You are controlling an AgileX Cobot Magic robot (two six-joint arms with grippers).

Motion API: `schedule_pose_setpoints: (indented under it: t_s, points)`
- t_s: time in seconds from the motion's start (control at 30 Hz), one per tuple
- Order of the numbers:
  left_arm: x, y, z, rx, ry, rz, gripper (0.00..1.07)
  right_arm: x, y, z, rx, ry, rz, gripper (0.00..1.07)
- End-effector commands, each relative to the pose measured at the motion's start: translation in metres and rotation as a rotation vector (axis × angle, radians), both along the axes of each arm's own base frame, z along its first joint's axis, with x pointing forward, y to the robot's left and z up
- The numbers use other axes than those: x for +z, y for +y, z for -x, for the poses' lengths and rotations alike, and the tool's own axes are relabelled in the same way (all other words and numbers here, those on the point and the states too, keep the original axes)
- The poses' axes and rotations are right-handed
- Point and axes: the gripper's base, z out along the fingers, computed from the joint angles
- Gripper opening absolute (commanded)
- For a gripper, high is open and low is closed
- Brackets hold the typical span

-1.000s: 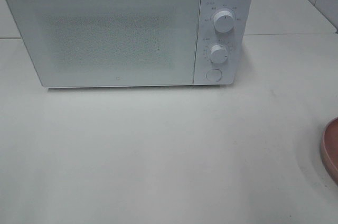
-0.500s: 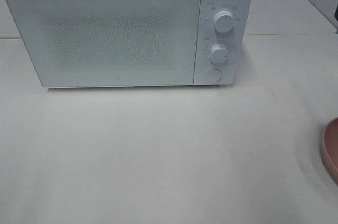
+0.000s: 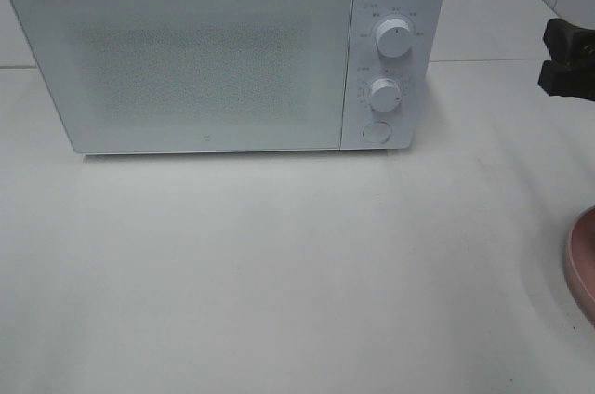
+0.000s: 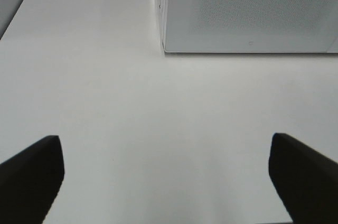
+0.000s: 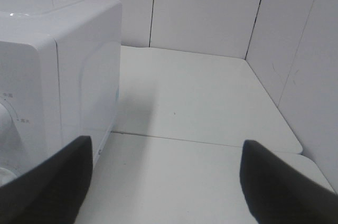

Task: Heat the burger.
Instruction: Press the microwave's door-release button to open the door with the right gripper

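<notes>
The burger is out of view in every frame. A white microwave (image 3: 186, 59) stands at the back of the table with its door shut; it also shows in the left wrist view (image 4: 248, 12) and the right wrist view (image 5: 53, 76). My right gripper (image 3: 567, 58) pokes in at the right edge, level with the microwave's dials and to their right, open and empty (image 5: 163, 187). My left gripper (image 4: 166, 182) hangs open over bare table in front of the microwave's left corner, holding nothing.
Two round dials (image 3: 393, 38) (image 3: 383, 95) and a round button (image 3: 376, 131) sit on the microwave's right panel. The rim of a pink plate (image 3: 581, 264) shows at the right edge of the table. Tiled walls (image 5: 211, 7) close in behind and to the right.
My right gripper has come into the exterior high view at the right edge; it was out of sight before. Microwave and plate have not moved.
</notes>
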Motion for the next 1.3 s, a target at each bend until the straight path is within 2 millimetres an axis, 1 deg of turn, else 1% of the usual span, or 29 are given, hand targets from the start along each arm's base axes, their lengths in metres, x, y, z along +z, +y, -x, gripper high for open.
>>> schedule_pose_setpoints:
  t_s: [0.03,0.07,0.1,0.13,0.2,0.23,0.27,0.3,0.37,0.43,0.47,0.5,0.53,0.57,0.6,0.63,0.67,0.9,0.97,1.07,1.13,1.3]
  points:
    - [-0.001,0.0,0.003,-0.007,-0.015,0.001,0.98,-0.003,0.003,0.0,-0.021,-0.05,0.012,0.73]
    - [-0.001,0.0,0.003,-0.007,-0.015,0.001,0.98,-0.011,0.008,0.0,-0.048,-0.045,0.019,0.73]
    - [-0.001,0.0,0.003,-0.007,-0.015,0.001,0.98,-0.011,0.008,0.0,-0.048,-0.045,0.019,0.73]
    - [-0.001,0.0,0.003,-0.007,-0.015,0.001,0.98,-0.018,0.014,0.001,-0.065,-0.04,0.026,0.73]
    - [-0.001,0.0,0.003,-0.007,-0.015,0.001,0.98,-0.021,0.016,0.0,-0.077,-0.035,0.019,0.73]
    - [-0.001,0.0,0.003,-0.007,-0.015,0.001,0.98,-0.026,0.023,0.0,-0.086,-0.027,0.012,0.73]
    - [-0.001,0.0,0.003,-0.007,-0.015,0.001,0.98,-0.026,0.023,0.0,-0.086,-0.027,0.012,0.73]
    - [-0.001,0.0,0.003,-0.007,-0.015,0.001,0.98,-0.031,0.03,0.0,-0.087,-0.02,0.007,0.73]
    - [-0.001,0.0,0.003,-0.007,-0.015,0.001,0.98,-0.033,0.033,0.001,-0.079,-0.014,0.005,0.73]
    - [-0.001,0.0,0.003,-0.007,-0.015,0.001,0.98,-0.04,0.045,0.002,-0.043,0.015,0.011,0.73]
    - [-0.001,0.0,0.003,-0.007,-0.015,0.001,0.98,-0.04,0.045,0.002,-0.043,0.015,0.011,0.73]
    - [-0.001,0.0,0.003,-0.007,-0.015,0.001,0.98,-0.044,0.054,0.003,-0.008,0.027,0.017,0.73]
    - [-0.001,0.0,0.003,-0.007,-0.015,0.001,0.98,-0.046,0.058,0.005,0.008,0.031,0.019,0.73]
    - [-0.001,0.0,0.003,-0.007,-0.015,0.001,0.98,-0.046,0.058,0.005,0.008,0.031,0.019,0.73]
    - [-0.001,0.0,0.003,-0.007,-0.015,0.001,0.98,-0.048,0.066,0.007,0.023,0.035,0.016,0.73]
    - [-0.001,0.0,0.003,-0.007,-0.015,0.001,0.98,-0.048,0.066,0.007,0.023,0.035,0.016,0.73]
    - [-0.001,0.0,0.003,-0.007,-0.015,0.001,0.98,-0.051,0.073,0.01,0.027,0.042,0.008,0.73]
    - [-0.001,0.0,0.003,-0.007,-0.015,0.001,0.98,-0.06,0.087,0.017,0.02,0.078,-0.004,0.73]
    - [-0.001,0.0,0.003,-0.007,-0.015,0.001,0.98,-0.063,0.095,0.022,0.031,0.098,-0.008,0.73]
    - [-0.001,0.0,0.003,-0.007,-0.015,0.001,0.98,-0.063,0.096,0.024,0.036,0.101,-0.01,0.73]
    - [-0.001,0.0,0.003,-0.007,-0.015,0.001,0.98,-0.064,0.103,0.028,0.053,0.111,-0.021,0.73]
    - [-0.001,0.0,0.003,-0.007,-0.015,0.001,0.98,-0.065,0.106,0.031,0.059,0.119,-0.026,0.73]
